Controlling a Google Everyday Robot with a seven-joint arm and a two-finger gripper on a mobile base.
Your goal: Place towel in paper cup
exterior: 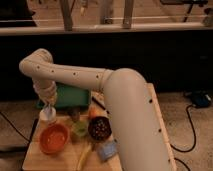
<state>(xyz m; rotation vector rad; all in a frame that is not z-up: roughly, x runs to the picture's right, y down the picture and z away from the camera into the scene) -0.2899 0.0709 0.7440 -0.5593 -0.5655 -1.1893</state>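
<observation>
My gripper hangs at the end of the long white arm, at the table's left side, right above the paper cup. The cup is a small squat white cylinder standing just behind the orange bowl. The towel shows as a small pale strip hanging from the gripper down to the cup's rim. Most of it is hidden by the gripper and the cup. The gripper is shut on it.
A green tray lies behind the cup. A dark speckled bowl, an orange fruit, a green object, a blue pad and a yellow object lie on the wooden table. The arm spans the table's right half.
</observation>
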